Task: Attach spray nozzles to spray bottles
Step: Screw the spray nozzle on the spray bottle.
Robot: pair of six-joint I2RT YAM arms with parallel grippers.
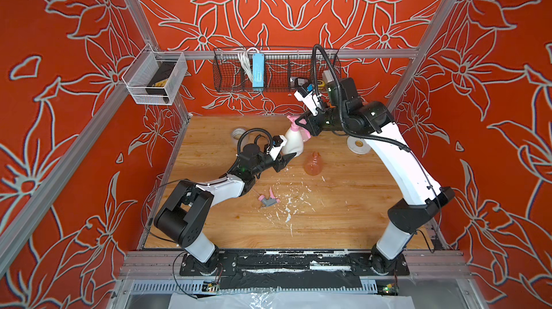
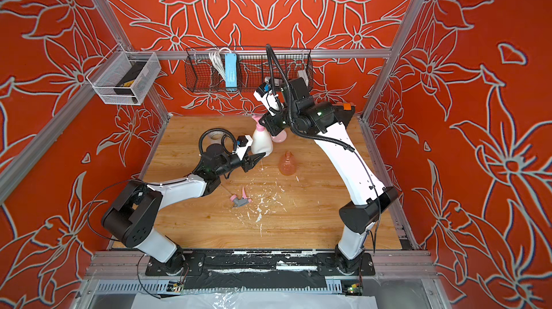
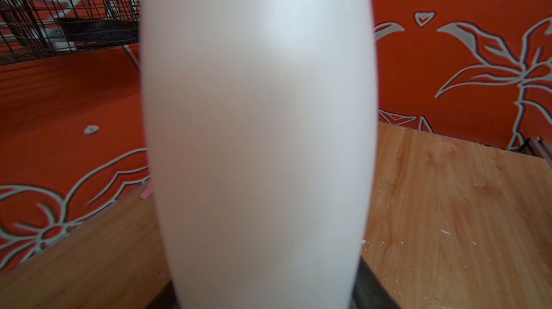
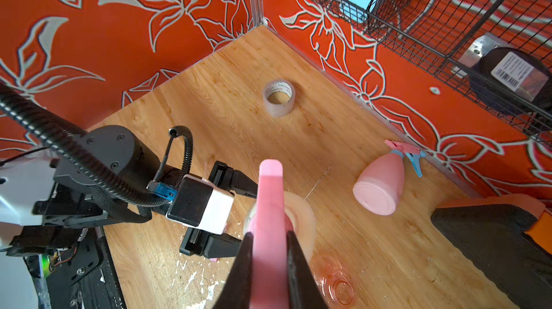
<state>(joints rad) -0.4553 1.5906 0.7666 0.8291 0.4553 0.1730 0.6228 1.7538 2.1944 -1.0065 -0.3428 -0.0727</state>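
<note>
Scene: wooden worktop, two arms met near the middle of its far part.
Left gripper: half closed, clamped across the lower body of the cream-white teardrop plastic bottle; the bottle is kept roughly upright, judged so that its neck is steadied for the other arm. In the left wrist view only the bottle's body is seen.
Bottle base: whether it is resting on the worktop cannot be told.
Right gripper: pinched tight on the all-pink plastic trigger nozzle, gripped by its sides from above, judged so that it can be pressed or turned onto the neck.
Nozzle vs bottle: the nozzle is placed directly over the cream-white bottle's neck; whether it is fully seated cannot be told.
Done: opaque pink teardrop bottle with the pink-and-blue trigger nozzle on it, laid on its side near the far edge.
Left to do: translucent orange teardrop bottle, upright near the worktop's middle, no nozzle on it; pink-and-grey trigger nozzle laid loose toward the front, well apart from both grippers.
Other: clear tape roll near the far-left corner.
</note>
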